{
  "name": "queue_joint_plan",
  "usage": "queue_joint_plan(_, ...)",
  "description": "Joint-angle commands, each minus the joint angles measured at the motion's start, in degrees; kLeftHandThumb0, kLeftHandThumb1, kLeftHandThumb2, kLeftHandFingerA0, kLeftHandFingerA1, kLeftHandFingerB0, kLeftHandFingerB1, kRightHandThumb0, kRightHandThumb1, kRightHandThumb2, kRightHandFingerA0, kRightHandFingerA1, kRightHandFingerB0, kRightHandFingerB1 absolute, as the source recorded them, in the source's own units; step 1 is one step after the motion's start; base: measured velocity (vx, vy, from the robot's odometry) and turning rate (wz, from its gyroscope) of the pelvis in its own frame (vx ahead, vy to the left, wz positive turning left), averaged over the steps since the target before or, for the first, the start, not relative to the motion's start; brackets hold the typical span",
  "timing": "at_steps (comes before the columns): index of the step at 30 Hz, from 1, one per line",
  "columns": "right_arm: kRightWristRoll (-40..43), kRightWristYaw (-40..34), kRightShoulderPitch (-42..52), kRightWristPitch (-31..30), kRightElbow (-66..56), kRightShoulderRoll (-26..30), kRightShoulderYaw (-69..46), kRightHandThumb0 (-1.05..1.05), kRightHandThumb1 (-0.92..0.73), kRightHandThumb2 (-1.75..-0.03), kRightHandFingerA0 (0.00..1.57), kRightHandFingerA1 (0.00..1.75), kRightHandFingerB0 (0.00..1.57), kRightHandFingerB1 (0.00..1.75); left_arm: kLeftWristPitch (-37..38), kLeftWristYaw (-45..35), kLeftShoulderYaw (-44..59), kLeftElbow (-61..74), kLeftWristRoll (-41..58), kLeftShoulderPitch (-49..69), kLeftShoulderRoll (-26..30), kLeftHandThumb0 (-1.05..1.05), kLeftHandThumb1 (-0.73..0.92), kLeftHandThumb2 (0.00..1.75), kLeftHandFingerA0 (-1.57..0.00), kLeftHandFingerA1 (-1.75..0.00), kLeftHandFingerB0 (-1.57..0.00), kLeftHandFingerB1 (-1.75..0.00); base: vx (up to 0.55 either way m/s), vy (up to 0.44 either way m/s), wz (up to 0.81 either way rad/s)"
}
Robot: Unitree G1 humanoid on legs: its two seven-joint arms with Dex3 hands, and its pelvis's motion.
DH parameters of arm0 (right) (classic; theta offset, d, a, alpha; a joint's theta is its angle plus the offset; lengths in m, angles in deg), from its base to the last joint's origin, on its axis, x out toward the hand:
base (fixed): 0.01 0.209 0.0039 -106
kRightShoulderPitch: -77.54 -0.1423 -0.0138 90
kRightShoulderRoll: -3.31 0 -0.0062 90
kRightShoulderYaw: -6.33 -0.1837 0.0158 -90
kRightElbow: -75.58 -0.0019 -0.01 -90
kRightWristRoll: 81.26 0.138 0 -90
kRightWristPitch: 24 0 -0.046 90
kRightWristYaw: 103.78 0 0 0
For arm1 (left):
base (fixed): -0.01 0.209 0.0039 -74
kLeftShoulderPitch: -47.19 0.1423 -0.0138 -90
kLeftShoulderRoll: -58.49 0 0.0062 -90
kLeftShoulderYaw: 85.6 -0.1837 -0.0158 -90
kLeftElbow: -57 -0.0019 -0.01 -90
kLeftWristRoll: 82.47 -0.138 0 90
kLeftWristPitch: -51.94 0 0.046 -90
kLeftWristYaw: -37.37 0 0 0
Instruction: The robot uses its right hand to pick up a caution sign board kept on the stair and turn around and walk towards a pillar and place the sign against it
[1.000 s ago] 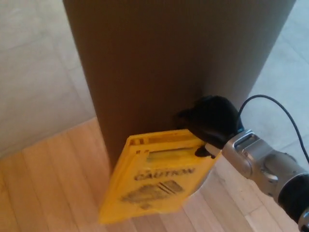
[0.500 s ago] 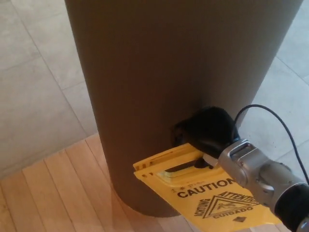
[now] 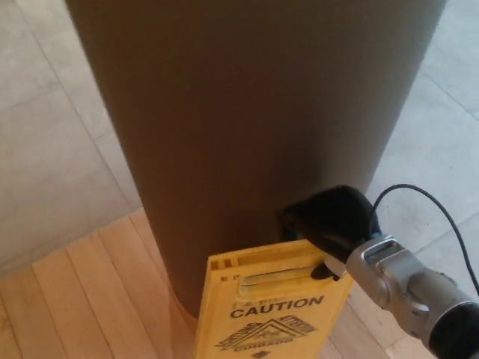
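A wide brown round pillar (image 3: 247, 120) fills most of the head view. In front of its lower part hangs a yellow caution sign board (image 3: 273, 307), its face with the black word CAUTION turned towards me and nearly upright. My right hand (image 3: 329, 221) is shut on the sign's top right corner, by the handle slot, and sits close against the pillar. The silver wrist and a black cable run off to the lower right. The sign's lower end is cut off by the picture's bottom edge. My left hand does not show.
Light wooden floorboards (image 3: 75, 292) lie at the lower left around the pillar's base. Grey stone tiles (image 3: 45, 134) cover the floor at the left and also on the right (image 3: 441, 142).
The sign has swung from tilted to the right to nearly upright facing me. The hand has dropped lower in the picture, still against the pillar, which looms larger; the camera has shifted too.
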Motion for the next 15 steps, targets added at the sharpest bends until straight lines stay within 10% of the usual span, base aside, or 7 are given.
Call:
queue_joint_plan(1,0.4,-2.3,0.4,-2.0,1.7,1.3,-0.6,-0.37,-0.53,-0.60,0.92,1.71,0.95,0.72,-0.2,-1.0,1.0,-0.5,1.1,0.1,1.0,0.02,0.56,0.90,-1.04,-0.88,-0.93,-0.65,0.02,0.104,-0.34)
queue_joint_plan(15,-1.0,-5.8,4.1,-5.0,5.1,1.8,3.0,-0.37,-0.54,-0.56,0.90,1.73,0.90,0.70,-0.1,-0.3,0.4,-0.4,0.5,-2.1,1.0,0.07,0.52,0.95,-1.05,-0.91,-0.95,-0.68,0.02,0.024,0.06)
